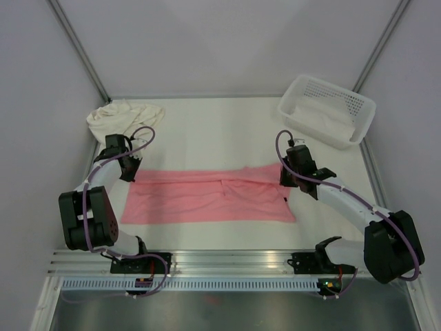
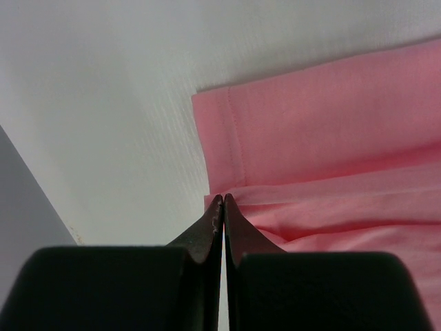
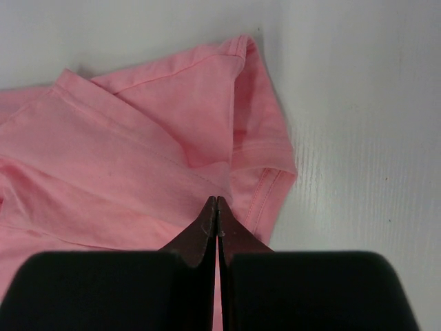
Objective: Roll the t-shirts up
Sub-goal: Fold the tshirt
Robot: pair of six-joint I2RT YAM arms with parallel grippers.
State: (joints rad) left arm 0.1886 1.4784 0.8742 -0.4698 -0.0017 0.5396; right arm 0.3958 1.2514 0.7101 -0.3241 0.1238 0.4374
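1. Now we see our left gripper (image 2: 222, 201) pinched fully closed, its tips at the left hem of the salmon pink t-shirt (image 1: 207, 196); whether it nips cloth, we cannot tell.
2. Our right gripper (image 3: 218, 201) is closed too, over the shirt's right sleeve end.
3. The white basket (image 1: 337, 91), far right, holds white cloth (image 1: 320, 118).
4. The cream t-shirt (image 1: 124, 114) lies bunched at the far-left corner; bare table (image 1: 213, 131) spreads beyond the pink band.
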